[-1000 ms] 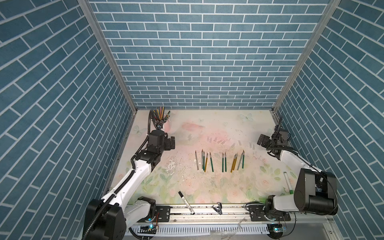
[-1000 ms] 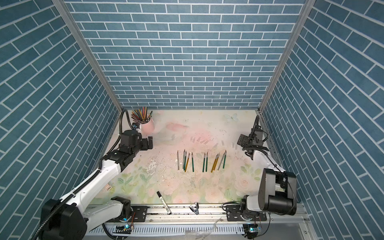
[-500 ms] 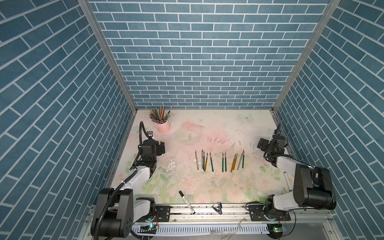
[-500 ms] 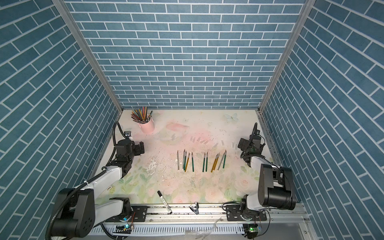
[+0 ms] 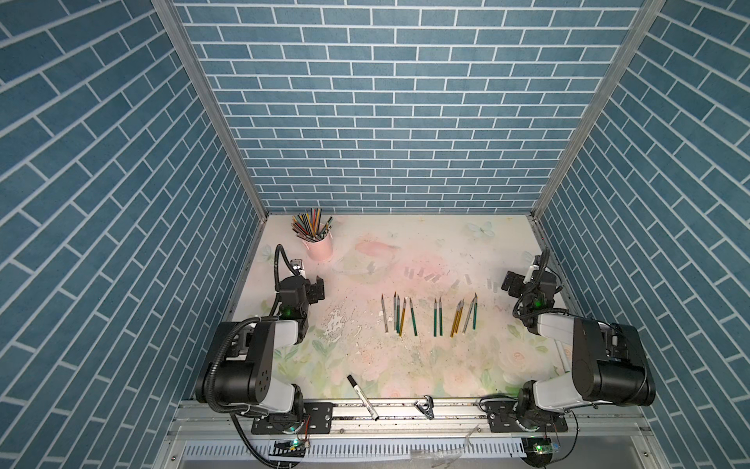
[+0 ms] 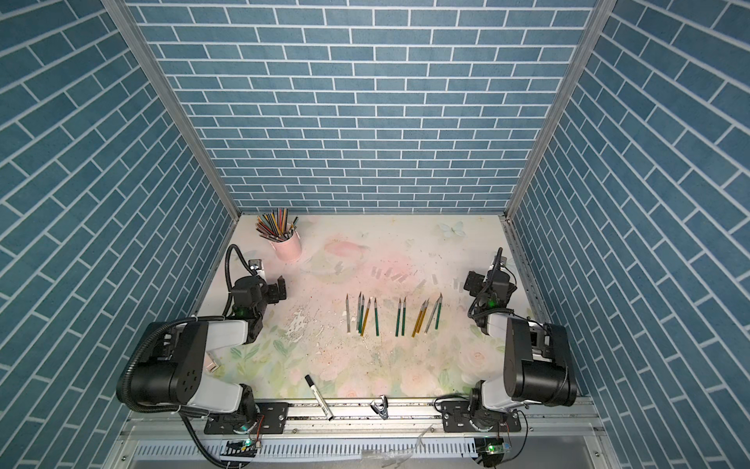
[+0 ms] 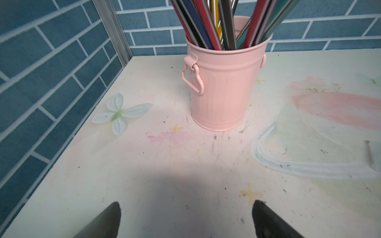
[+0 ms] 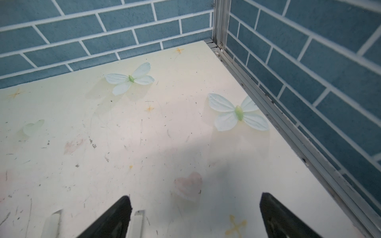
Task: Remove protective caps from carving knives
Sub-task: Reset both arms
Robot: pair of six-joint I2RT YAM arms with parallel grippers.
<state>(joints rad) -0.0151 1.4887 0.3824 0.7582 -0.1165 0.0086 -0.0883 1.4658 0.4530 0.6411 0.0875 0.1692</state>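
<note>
Left gripper and right gripper: jaws apart, empty. Loose caps lie at 12 o'clock of knives; a low arm sweep could scatter them.

The right pincer is seen over the bench, its jaws spread wide with nothing held. A printed pink heart is framed between them. One protective cap is laid just beside a pincer finger, a second cap farther out. Two printed butterflies are shown beyond the pincer, toward the aluminium corner post.
</note>
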